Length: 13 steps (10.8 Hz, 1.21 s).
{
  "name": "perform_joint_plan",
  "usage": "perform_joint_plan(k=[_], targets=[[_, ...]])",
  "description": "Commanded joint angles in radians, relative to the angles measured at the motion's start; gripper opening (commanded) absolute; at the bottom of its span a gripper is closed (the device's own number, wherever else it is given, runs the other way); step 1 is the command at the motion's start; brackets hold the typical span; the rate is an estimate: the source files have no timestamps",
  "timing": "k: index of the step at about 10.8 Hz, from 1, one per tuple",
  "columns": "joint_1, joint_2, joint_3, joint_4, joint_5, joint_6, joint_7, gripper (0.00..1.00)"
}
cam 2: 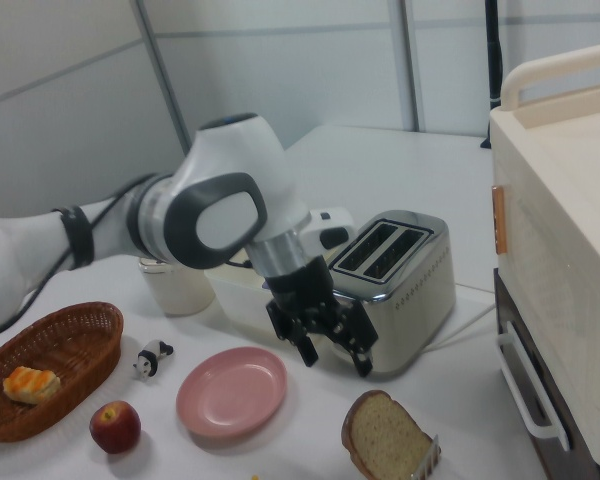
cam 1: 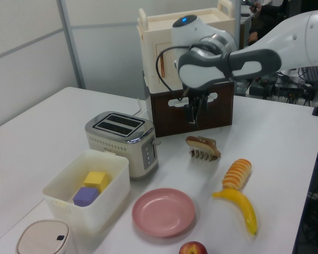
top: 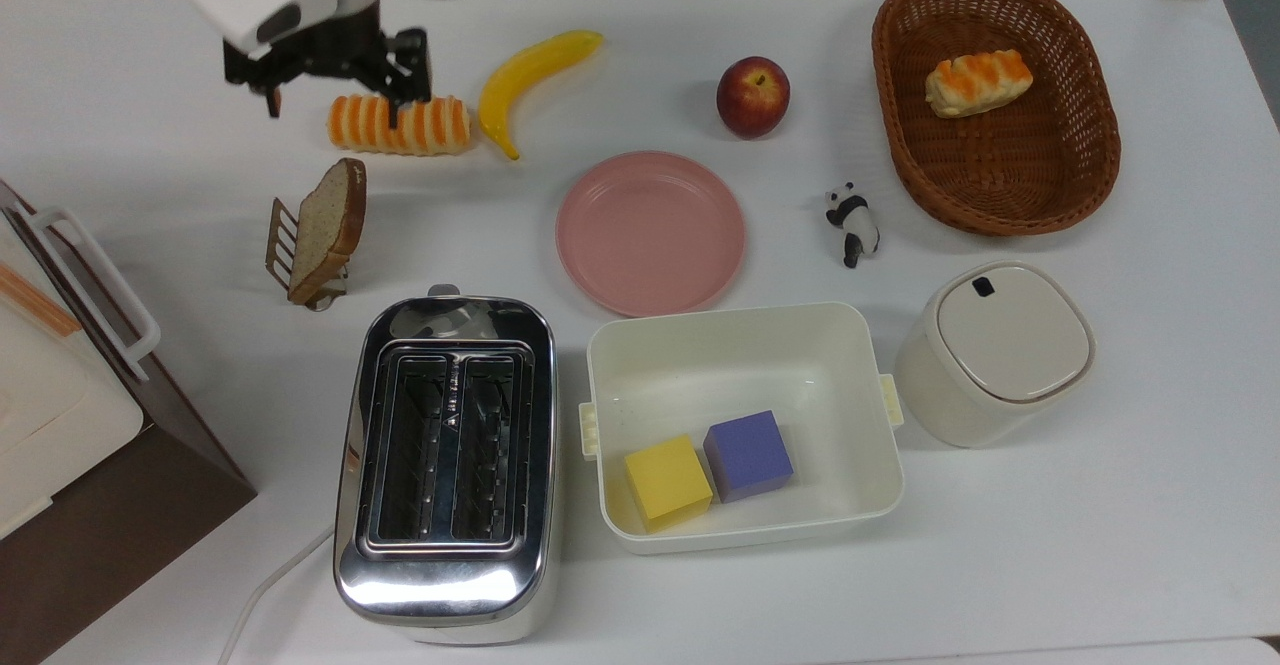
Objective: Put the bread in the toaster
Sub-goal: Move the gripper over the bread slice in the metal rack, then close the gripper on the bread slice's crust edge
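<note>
The bread [top: 330, 220] is a tan slice with a dark crust, leaning in a small wire rack [top: 283, 238] near the top view's left. It also shows as bread [cam 1: 200, 141] and bread [cam 2: 385, 438]. The chrome toaster [top: 447, 465] stands in front of it with both slots empty, also seen as toaster [cam 1: 122, 138] and toaster [cam 2: 398, 283]. My gripper [top: 333, 105] hangs open and empty above the table, just behind the rack and over the striped roll's left end. The gripper [cam 2: 333, 356] points down with its fingers wide apart, and it shows as gripper [cam 1: 195, 116] above the rack.
A striped roll [top: 415, 125] and a banana [top: 530, 73] lie behind the rack. A pink plate [top: 650, 232], an apple [top: 752, 96], a panda figure [top: 853, 223], a wicker basket [top: 1000, 190], a white bin [top: 740, 360] holding two blocks and a lidded pot [top: 995, 350] stand rightward. A brown-and-cream cabinet [top: 70, 415] borders the left.
</note>
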Motion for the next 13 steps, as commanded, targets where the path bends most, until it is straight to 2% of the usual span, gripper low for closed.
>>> perform_joint_plan(k=[1, 5, 6, 8, 9, 10, 11, 12, 13], targets=[[0.002, 0.040, -0.007, -0.031, -0.043, 0.074, -0.011, 1.00], [0.013, 0.117, -0.001, -0.055, -0.084, 0.123, 0.014, 0.96], [0.013, 0.123, 0.001, -0.055, -0.090, 0.123, 0.014, 0.92], [0.012, 0.131, 0.001, -0.064, -0.103, 0.137, 0.014, 0.76], [0.013, 0.133, 0.001, -0.066, -0.118, 0.138, 0.014, 0.66], [0.012, 0.133, 0.001, -0.067, -0.126, 0.140, 0.011, 0.51], [0.012, 0.133, 0.001, -0.066, -0.126, 0.140, 0.009, 0.28], [0.012, 0.133, 0.001, -0.064, -0.126, 0.140, 0.006, 0.10], [0.010, 0.130, 0.001, -0.060, -0.126, 0.138, 0.005, 0.00]])
